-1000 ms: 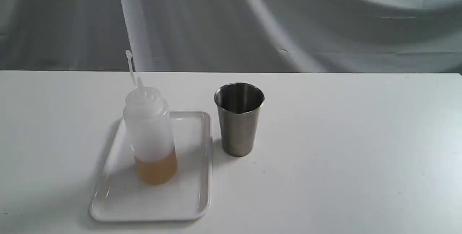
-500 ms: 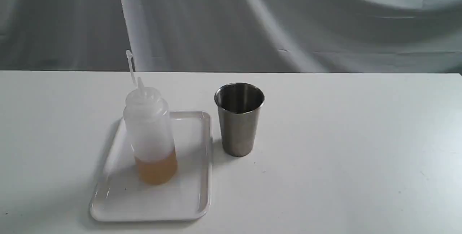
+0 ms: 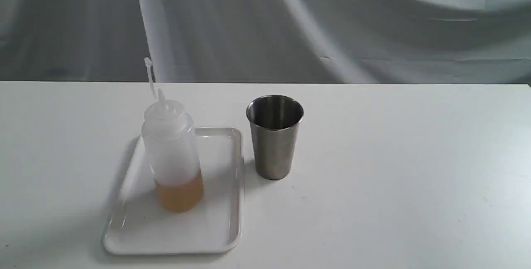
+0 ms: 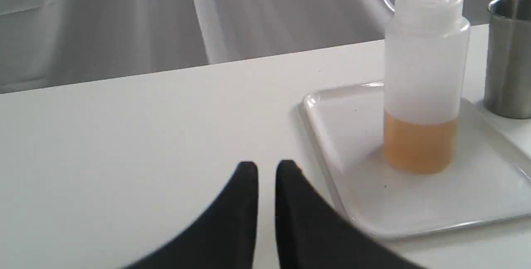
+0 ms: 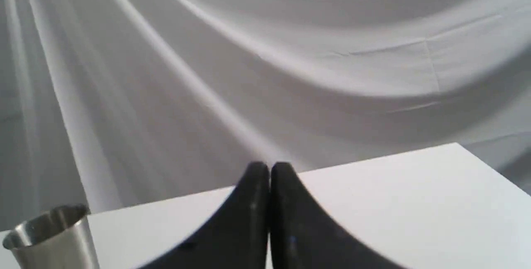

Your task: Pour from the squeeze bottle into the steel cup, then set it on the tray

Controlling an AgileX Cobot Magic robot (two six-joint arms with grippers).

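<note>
The squeeze bottle (image 3: 172, 152) stands upright on the white tray (image 3: 215, 227), a band of amber liquid at its bottom and its tethered cap sticking up. Just right of the tray, on the table, stands the steel cup (image 3: 274, 144), upright. Neither gripper shows in the exterior view. In the left wrist view my left gripper (image 4: 266, 167) is shut with only a thin slit and holds nothing; it hangs off the tray (image 4: 344, 128), well short of the bottle (image 4: 423, 78) and cup (image 4: 508, 61). My right gripper (image 5: 269, 167) is shut and holds nothing, well away from the cup (image 5: 54, 235).
A white table (image 3: 394, 177) carries everything, and its far edge runs along a grey draped cloth backdrop (image 3: 332, 24). The table's right corner shows in the right wrist view.
</note>
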